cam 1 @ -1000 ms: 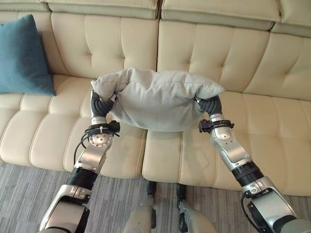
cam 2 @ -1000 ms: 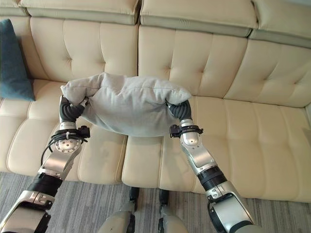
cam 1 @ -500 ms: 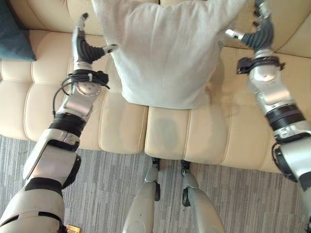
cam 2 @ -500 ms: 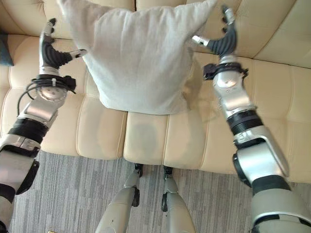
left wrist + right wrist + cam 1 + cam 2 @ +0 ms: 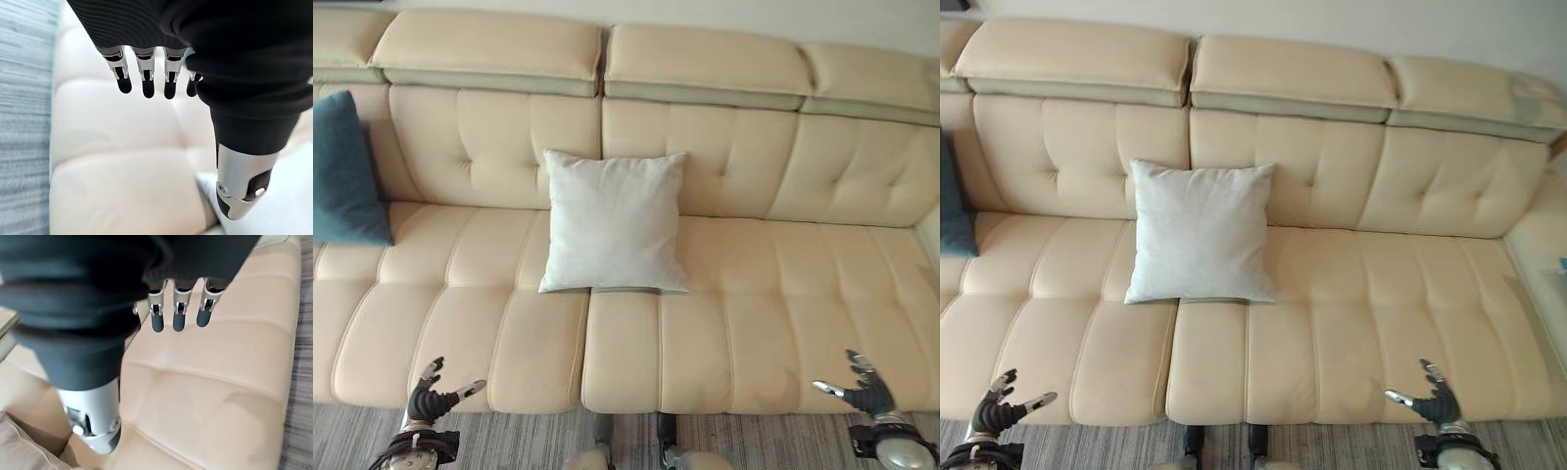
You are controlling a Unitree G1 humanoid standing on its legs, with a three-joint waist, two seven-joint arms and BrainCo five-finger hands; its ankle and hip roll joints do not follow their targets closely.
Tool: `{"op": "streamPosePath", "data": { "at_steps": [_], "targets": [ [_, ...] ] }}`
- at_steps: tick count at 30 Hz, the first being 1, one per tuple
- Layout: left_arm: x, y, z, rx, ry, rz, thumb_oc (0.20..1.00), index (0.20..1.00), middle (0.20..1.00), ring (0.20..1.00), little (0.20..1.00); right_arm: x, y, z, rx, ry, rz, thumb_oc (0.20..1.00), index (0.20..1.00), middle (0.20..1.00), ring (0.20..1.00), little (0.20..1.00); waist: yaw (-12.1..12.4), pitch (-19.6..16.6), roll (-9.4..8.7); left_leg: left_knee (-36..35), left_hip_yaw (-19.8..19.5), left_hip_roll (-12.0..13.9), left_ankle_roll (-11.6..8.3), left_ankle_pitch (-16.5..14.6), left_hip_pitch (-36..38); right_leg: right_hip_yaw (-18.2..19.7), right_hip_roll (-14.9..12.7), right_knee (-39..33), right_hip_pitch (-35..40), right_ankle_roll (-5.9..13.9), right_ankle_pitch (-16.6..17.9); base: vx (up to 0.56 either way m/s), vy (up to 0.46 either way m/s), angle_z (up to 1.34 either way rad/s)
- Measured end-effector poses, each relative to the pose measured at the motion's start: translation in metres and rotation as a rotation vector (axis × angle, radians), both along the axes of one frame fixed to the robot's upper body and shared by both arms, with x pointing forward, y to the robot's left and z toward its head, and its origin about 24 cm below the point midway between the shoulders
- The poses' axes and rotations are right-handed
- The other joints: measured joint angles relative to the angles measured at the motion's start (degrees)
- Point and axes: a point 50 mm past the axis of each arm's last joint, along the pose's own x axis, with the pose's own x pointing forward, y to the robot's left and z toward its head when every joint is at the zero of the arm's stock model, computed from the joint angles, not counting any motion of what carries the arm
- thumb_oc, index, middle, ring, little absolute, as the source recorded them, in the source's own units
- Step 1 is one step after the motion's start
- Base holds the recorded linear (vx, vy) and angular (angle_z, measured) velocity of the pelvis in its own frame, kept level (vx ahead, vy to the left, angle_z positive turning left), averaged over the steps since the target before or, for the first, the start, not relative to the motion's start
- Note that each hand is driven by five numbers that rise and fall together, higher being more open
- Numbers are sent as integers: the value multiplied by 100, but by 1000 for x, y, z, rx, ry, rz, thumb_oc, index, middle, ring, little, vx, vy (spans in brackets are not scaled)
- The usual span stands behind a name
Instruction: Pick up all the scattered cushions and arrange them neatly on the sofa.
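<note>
Two cushions are sitting on the cream sofa. A pale grey cushion is standing upright near the middle of the head views, its lower edge resting on the seat where two seat sections are meeting and its back leaning against the tufted backrest. From that cushion, a teal cushion is sitting well apart at about nine o'clock, propped against the backrest at the edge of the left eye view; in the right eye view it is showing as a narrow dark strip at the frame edge.

Both hands are hanging low in front of the seat's front edge, well apart from the cushions and from each other. From the grey cushion, the left hand is lying at about seven o'clock and the right hand at about four o'clock. Each is holding nothing: the fingers are spreading loosely with the thumb standing apart. In the left wrist view the fingers are pointing straight out over the cream upholstery, and a corner of pale fabric is showing past the thumb. In the right wrist view the fingers are likewise hanging straight and relaxed above the sofa seat, touching nothing.

Grey striped carpet is running along the sofa's front at six o'clock.
</note>
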Motion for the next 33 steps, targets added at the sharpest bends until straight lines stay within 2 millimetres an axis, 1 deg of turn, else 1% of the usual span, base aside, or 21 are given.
{"op": "streamPosePath", "data": {
  "at_steps": [5, 8, 9, 10, 12, 13, 14, 16, 17, 18, 19, 20, 22, 23, 25, 27, 29, 30, 31, 32, 33],
  "targets": [
    [-3, -21, -23, -27, 105, -65, 1000, 1000, 1000, 1000, 1000, -7, 10, -22, 3, 121, 34, 1000, 1000, 1000, 1000, 1000, -57, -164, 61, 2, 53, -57, 1, 1, 156, 20, -68, 43, 22, -4, -2, -110, 36, -14],
    [-14, -20, -26, -27, 131, -47, 1000, 1000, 1000, 1000, 1000, -8, 12, -25, 2, 136, 40, 1000, 1000, 1000, 1000, 1000, -72, -211, 39, 41, 184, -78, 9, -3, 173, 214, -71, 168, -108, -2, -3, -300, -29, -30],
    [-15, -19, -26, -24, 134, -43, 1000, 1000, 1000, 1000, 1000, -5, 13, -25, 5, 132, 40, 1000, 1000, 1000, 1000, 1000, -69, -188, 15, 41, 220, -90, 13, -1, 164, 297, -68, 248, -178, 64, 37, -420, -54, -60],
    [-16, -17, -26, -14, 136, -37, 1000, 1000, 1000, 1000, 1000, -1, 16, -25, 16, 115, 33, 1000, 1000, 1000, 1000, 1000, -70, -136, -27, 75, 333, -94, 131, 85, 108, 296, -100, 458, -352, 356, 213, -467, -39, -47],
    [-13, -17, -24, -8, 128, -38, 1000, 1000, 1000, 1000, 1000, 1, 19, -27, 25, 117, 25, 1000, 1000, 1000, 1000, 1000, -120, -74, 1, 100, 311, -46, 269, 165, -38, 237, -84, 511, -407, 370, 164, -377, -32, -11],
    [-5, -18, -22, -7, 105, -43, 1000, 1000, 1000, 1000, 1000, 0, 18, -29, 25, 127, 12, 1000, 1000, 1000, 1000, 1000, -113, 8, 157, 121, 308, 100, 575, 382, -140, 167, 25, 1036, -621, 362, -55, -268, -51, 31],
    [12, -21, -16, -4, 56, -57, 1000, 1000, 1000, 1000, 1000, -6, 18, -36, 29, 164, -9, 1000, 1000, 1000, 1000, 1000, -67, 106, 252, 172, 173, 255, 671, 450, -257, 62, 105, 2452, -940, 229, -656, -185, -43, 33],
    [15, -18, -14, 9, 50, -58, 1000, 1000, 1000, 1000, 1000, -6, 18, -37, 37, 163, -27, 1000, 1000, 1000, 1000, 1000, 47, 176, 256, 181, 158, 327, 689, 523, -230, 79, 22, 3192, -708, 473, -1164, -240, -142, 23],
    [10, -17, -16, 12, 64, -52, 1000, 1000, 1000, 1000, 1000, -3, 16, -35, 29, 150, -31, 1000, 1000, 1000, 1000, 1000, 112, 157, 223, 199, 178, 350, 625, 649, -334, 158, -78, 3386, -344, 483, -1373, -301, -225, 3],
    [12, -18, -13, 17, 50, -53, 1000, 1000, 1000, 1000, 1000, -1, 17, -34, 23, 133, -43, 1000, 1000, 1000, 1000, 1000, 249, 195, 131, 165, 180, 385, 366, 876, -410, -4, -220, 3154, 55, 429, -1748, -275, -217, -5],
    [11, -18, -14, 19, 55, -54, 1000, 1000, 1000, 1000, 1000, 7, 24, -33, 41, 112, -34, 1000, 1000, 1000, 1000, 1000, 400, 243, 45, 94, 149, 418, 148, 986, -541, -157, -169, 1874, 635, 77, -2030, -400, -268, -21],
    [6, -33, -24, -24, 82, -64, 1000, 1000, 1000, 1000, 1000, 7, 23, -34, 34, 122, -31, 1000, 1000, 1000, 1000, 1000, 519, 292, 410, 42, -32, 834, -133, 1115, -560, -57, 376, 1200, 886, -378, -1568, -571, -248, -28],
    [-3, -37, -29, -31, 115, -78, 1000, 1000, 1000, 1000, 1000, 0, 18, -34, 14, 136, -23, 1000, 1000, 1000, 1000, 1000, 520, 211, 604, 216, -397, 1197, -544, 805, -916, 4, 886, 1475, 469, -773, -1365, -558, -136, -13],
    [4, -40, -28, -30, 108, -102, 1000, 1000, 1000, 1000, 1000, 1, 13, -32, -17, 143, -19, 1000, 1000, 1000, 1000, 1000, 502, 232, 425, 482, -582, 1149, -949, 208, -1224, -117, 815, 1642, 122, -967, -1264, -420, -44, 20],
    [20, -43, -23, -34, 73, -121, 1000, 1000, 1000, 1000, 1000, 2, 10, -31, -32, 144, -33, 1000, 1000, 1000, 1000, 1000, 262, 324, -70, 1239, -653, 364, -772, 18, -1336, -144, 354, 1469, -97, -1043, -822, -263, 3, 26],
    [29, -44, -19, -35, 43, -126, 1000, 1000, 1000, 1000, 1000, 6, 9, -27, -37, 121, -38, 1000, 1000, 1000, 1000, 1000, 44, 335, -152, 2000, -664, -98, -482, -516, -780, -132, 207, 956, 107, -957, -437, -66, 67, 14],
    [48, -50, -9, -39, -21, -153, 1000, 1000, 1000, 1000, 1000, 5, 8, -27, -33, 120, -47, 1000, 1000, 1000, 1000, 1000, -134, 310, -27, 1418, -744, -177, -259, -827, 142, -120, 355, 656, 159, -781, -268, 18, 95, 13],
    [57, -53, -3, -39, -57, -168, 1000, 1000, 1000, 1000, 1000, 5, 6, -27, -34, 118, -56, 1000, 1000, 1000, 1000, 1000, -172, 319, 22, 1099, -793, -176, -244, -829, 371, -92, 432, 556, 144, -666, -173, 47, 139, -2],
    [64, -52, 0, -30, -64, -169, 1000, 1000, 1000, 1000, 1000, 2, 6, -30, -29, 134, -65, 1000, 1000, 1000, 1000, 1000, -226, 301, 48, 785, -814, -226, -95, -860, 573, 18, 511, 413, 96, -538, 59, 7, 155, -32],
    [67, -50, 2, -20, -66, -170, 1000, 1000, 1000, 1000, 1000, 2, 10, -32, -12, 136, -67, 1000, 1000, 1000, 1000, 1000, -221, 283, -33, 436, -861, -301, 184, -698, 729, 198, 515, 388, 69, -436, 164, -40, 80, -71],
    [65, -50, 2, -12, -62, -183, 1000, 1000, 1000, 1000, 1000, 2, 14, -34, -2, 139, -62, 1000, 1000, 1000, 1000, 1000, -229, 268, -116, 359, -784, -426, 238, -653, 810, 466, 519, 401, -87, -334, 136, -103, 66, -129]
  ]
}}
